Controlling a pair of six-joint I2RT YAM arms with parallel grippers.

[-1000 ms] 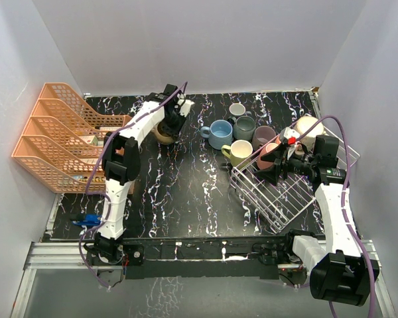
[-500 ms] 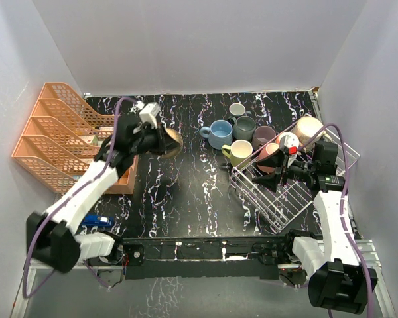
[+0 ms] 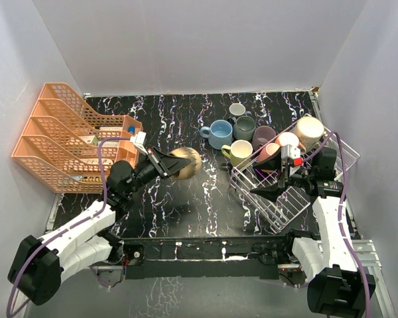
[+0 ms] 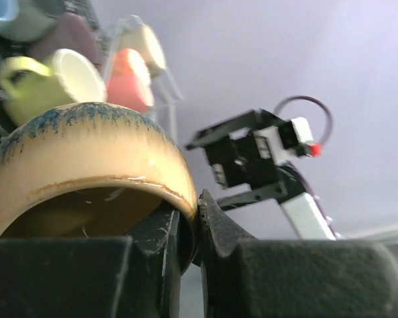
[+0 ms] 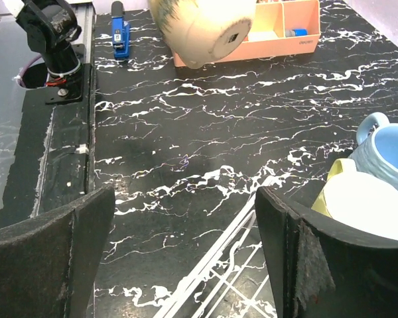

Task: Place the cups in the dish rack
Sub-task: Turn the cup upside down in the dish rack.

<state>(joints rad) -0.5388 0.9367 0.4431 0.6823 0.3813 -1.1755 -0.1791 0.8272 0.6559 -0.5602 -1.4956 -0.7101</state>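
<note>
Top view: left gripper [image 3: 167,164] holds the tan mug [image 3: 186,161] off the table [image 3: 205,215], mid-table, between the orange tray organizer [image 3: 60,139] and the dish rack [image 3: 305,192], well apart from both. The mug lies sideways, base toward the rack. The pink mug [image 3: 270,153] and cream mug [image 3: 310,129] sit in the rack's far part; the yellow mug [image 3: 239,152] and blue mug [image 3: 220,134] stand on the table just beside it. The left wrist view adds the grip, which the top view does not show: the gripper is pinched nearly closed on the mug's wall at the rim, one of its fingers [image 4: 160,248] inside and one outside. The right wrist view shows the right gripper [image 5: 186,258] with fingers [image 5: 50,252] spread wide, nothing between them and touching nothing, hanging over the rack's wire edge; the tan mug's base is at the top of that view. In the top view the right gripper is over the rack's near left part.
</note>
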